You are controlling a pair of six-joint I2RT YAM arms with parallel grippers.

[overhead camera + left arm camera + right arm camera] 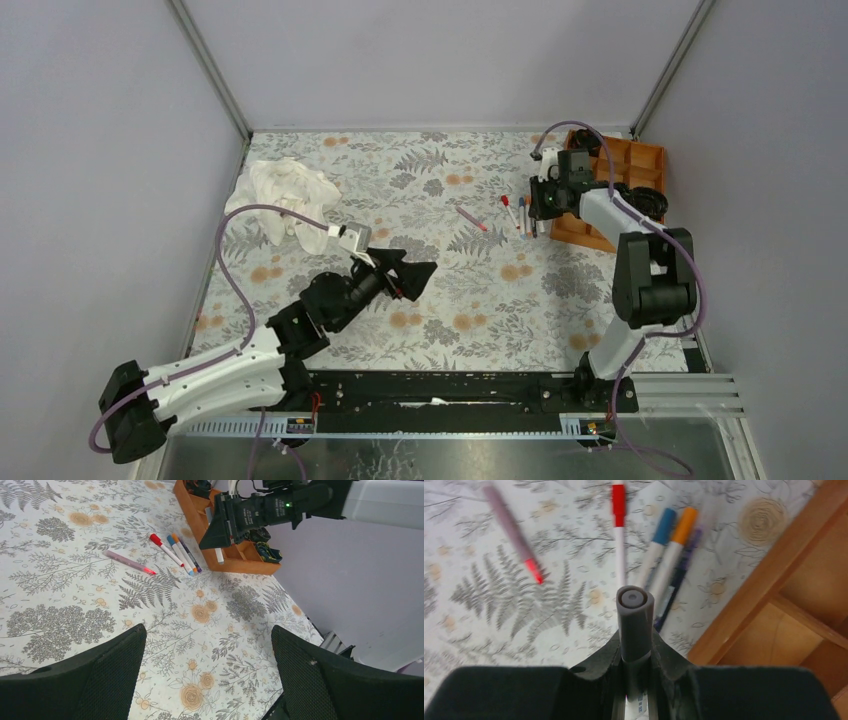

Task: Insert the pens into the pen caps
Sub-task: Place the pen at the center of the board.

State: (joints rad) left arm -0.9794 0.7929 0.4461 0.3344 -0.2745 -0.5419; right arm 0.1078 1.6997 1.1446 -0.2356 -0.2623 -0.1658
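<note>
The grey-capped pen [635,625], pinched narrowly in the right gripper [636,652], is best lowered flat beside the row of capped pens [665,526] by the orange tray [749,595] before release, the lone pinkish pen [509,527] being reserved for the wide, empty left gripper [207,670].

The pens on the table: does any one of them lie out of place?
Yes. The pink pen lies alone and slanted, apart from the other pens, which lie side by side next to the orange tray. Nothing looks spilled or broken.
</note>
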